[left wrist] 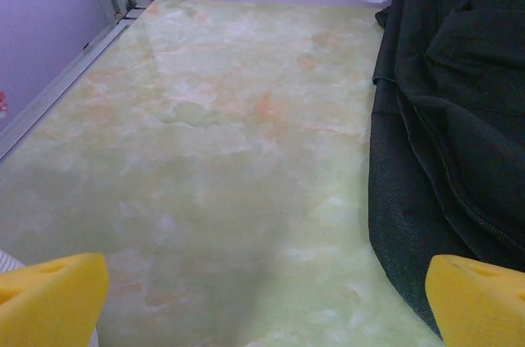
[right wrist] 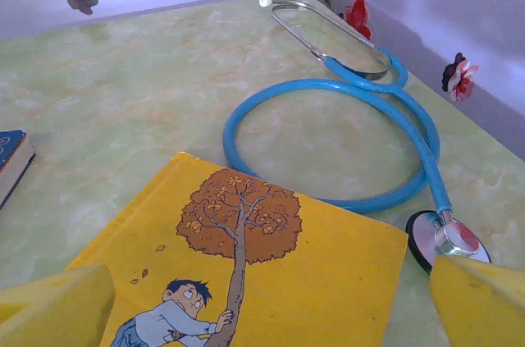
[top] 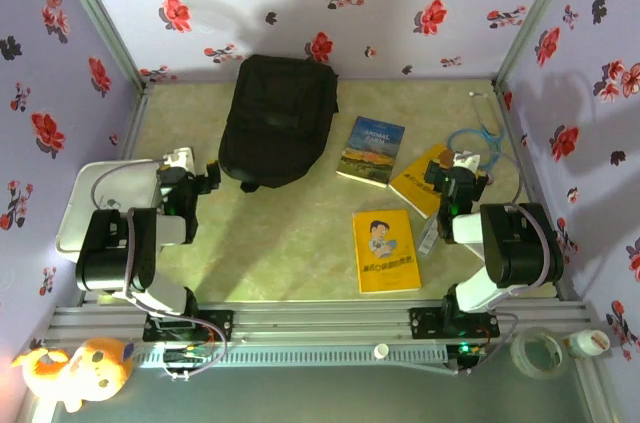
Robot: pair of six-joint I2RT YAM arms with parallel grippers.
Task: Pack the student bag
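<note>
– Claws first: the left gripper is spread wide and empty, with the student bag lying just to its right. The right gripper is equally wide and holds nothing, low over the yellow book.
– What could go wrong?
– The stethoscope curls just beside that book, so a loose grab might snag its tubing. The bag also looks closed, though I can't tell from here. If so, nothing goes in.
</note>
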